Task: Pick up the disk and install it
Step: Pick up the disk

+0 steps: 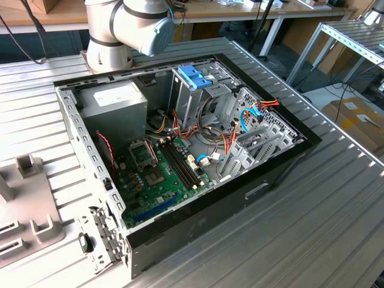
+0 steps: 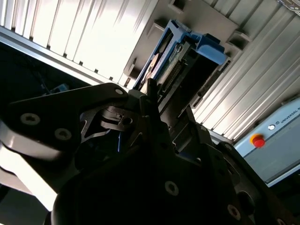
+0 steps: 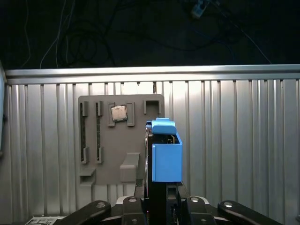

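At about eight o'clock in the exterior view, a flat grey plastic fixture plate with raised blocks [image 1: 27,210] lay on the ribbed aluminium desk [image 1: 288,240]. Just beside it, toward three o'clock, an open black desktop computer case [image 1: 198,223] lay on its side with its inside showing.

Within the case, a grey metal power-supply box with a white sticker [image 1: 114,102] filled the eleven o'clock corner. A green motherboard [image 1: 159,177] lay toward seven o'clock. A tall bare-metal drive cage with a blue plastic top [image 1: 195,84] rose near twelve o'clock, and orange, red and blue cables [image 1: 258,111] ran across the two o'clock part. Beyond the case, at eleven o'clock, the pale grey robot arm with a blue joint cap [image 1: 129,24] stood on the desk. At three o'clock, off the desk, sat a brown cardboard box [image 1: 357,117].

In the first wrist view the black pincer [image 3: 158,201] was clenched on the disk [image 3: 166,157], a flat silver-grey hard drive in a light-blue plastic frame. It was held on edge in front of the fixture plate [image 3: 105,150]. Whether its far end touched the plate could not be told. A small square silver processor chip [image 3: 118,113] sat in a recess of that plate.

In the second wrist view the disk [image 2: 174,63] showed its connector edge, with a round red button [image 2: 257,139] well apart from it on a pale box.
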Controlling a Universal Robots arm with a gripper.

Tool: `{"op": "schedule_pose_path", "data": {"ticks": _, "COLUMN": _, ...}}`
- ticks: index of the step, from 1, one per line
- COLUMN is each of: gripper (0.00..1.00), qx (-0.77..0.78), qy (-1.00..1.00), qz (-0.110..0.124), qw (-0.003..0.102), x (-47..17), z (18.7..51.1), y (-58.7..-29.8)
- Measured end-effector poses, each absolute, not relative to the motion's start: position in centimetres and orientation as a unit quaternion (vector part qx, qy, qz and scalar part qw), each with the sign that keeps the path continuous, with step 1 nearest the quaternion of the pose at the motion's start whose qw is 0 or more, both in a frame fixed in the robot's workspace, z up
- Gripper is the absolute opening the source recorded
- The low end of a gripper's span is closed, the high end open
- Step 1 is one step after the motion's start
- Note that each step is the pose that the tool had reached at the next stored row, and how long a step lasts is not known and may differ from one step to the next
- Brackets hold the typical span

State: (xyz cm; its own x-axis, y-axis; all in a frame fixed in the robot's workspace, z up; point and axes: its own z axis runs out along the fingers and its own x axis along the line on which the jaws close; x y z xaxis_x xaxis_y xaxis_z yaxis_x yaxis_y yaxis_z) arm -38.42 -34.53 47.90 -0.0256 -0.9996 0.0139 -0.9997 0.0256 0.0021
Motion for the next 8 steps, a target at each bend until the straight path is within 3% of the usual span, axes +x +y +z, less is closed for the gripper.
{"op": "schedule_pose_path", "data": {"ticks": 8, "gripper": 0.35, "qx": 0.698, "qy": -0.716, "qz": 0.004, "qw": 0.006, "x": -38.14, "z": 47.9, "y": -34.53}}
